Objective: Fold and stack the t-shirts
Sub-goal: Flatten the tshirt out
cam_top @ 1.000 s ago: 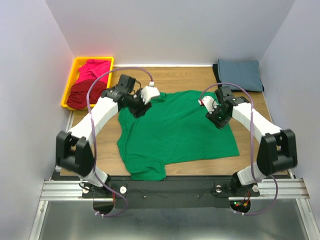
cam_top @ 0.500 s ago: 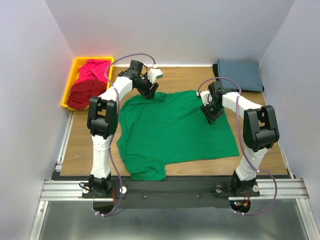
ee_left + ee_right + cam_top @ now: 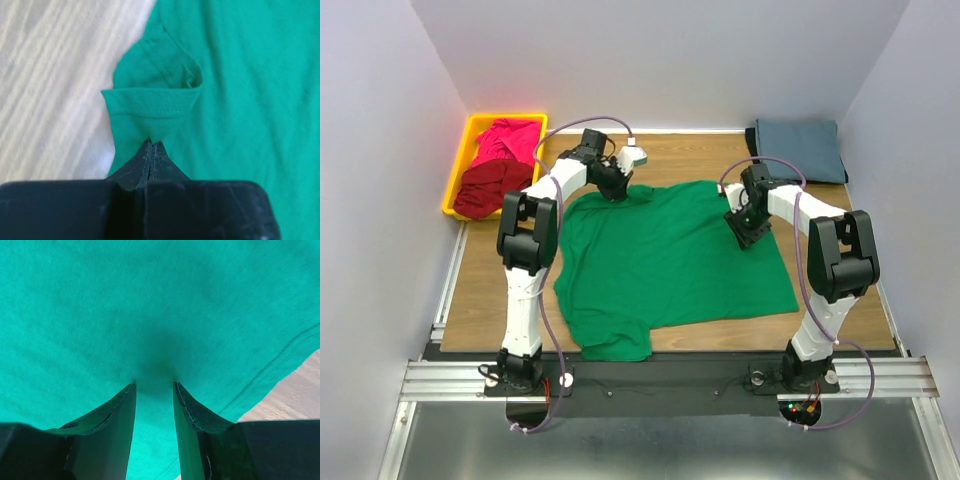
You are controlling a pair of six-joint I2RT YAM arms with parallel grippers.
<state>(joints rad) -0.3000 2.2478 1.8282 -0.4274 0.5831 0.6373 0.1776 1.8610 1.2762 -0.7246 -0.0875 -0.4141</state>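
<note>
A bright green t-shirt (image 3: 670, 262) lies spread flat on the wooden table. My left gripper (image 3: 616, 189) is at its far left corner and is shut on the sleeve hem. In the left wrist view the green cloth (image 3: 150, 107) bunches up just beyond the closed left gripper (image 3: 152, 143). My right gripper (image 3: 748, 234) stands on the shirt's right part, near its edge. In the right wrist view the right gripper (image 3: 154, 385) is open, both tips pressed down on flat green cloth (image 3: 150, 305), with a hem and bare table at the lower right.
A yellow bin (image 3: 454, 182) at the back left holds a magenta pink shirt (image 3: 506, 138) and a dark red one (image 3: 480, 186). A folded slate blue-grey shirt (image 3: 802, 138) lies at the back right on a black one (image 3: 751, 140). White walls close in three sides.
My left gripper has closed on the green shirt's sleeve hem. Over the second my left arm reached farther back along the shirt; the right gripper's opening has not changed.
</note>
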